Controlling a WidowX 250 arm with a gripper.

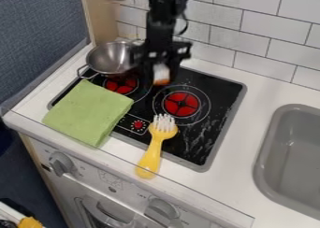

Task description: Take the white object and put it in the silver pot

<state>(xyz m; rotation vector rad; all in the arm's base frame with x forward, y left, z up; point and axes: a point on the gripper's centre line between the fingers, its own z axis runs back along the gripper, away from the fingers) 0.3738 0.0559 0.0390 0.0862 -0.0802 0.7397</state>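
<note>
The black gripper [161, 72] hangs over the back part of the stove, just right of the silver pot. Between its fingers is the white object [161, 73], which has an orange-brown lower end; the gripper looks shut on it. Part of the object's top is hidden by the gripper. At the stove's back left stands the silver pot [107, 59], its opening facing up and a handle at its front left. The gripper's left side overlaps the pot's right edge in this view.
A folded green cloth [89, 111] lies over the stove's front left, in front of the pot. A yellow brush [155, 150] lies across the front edge. The tiled wall [256, 40] rises behind, and a grey sink [294, 157] is at right.
</note>
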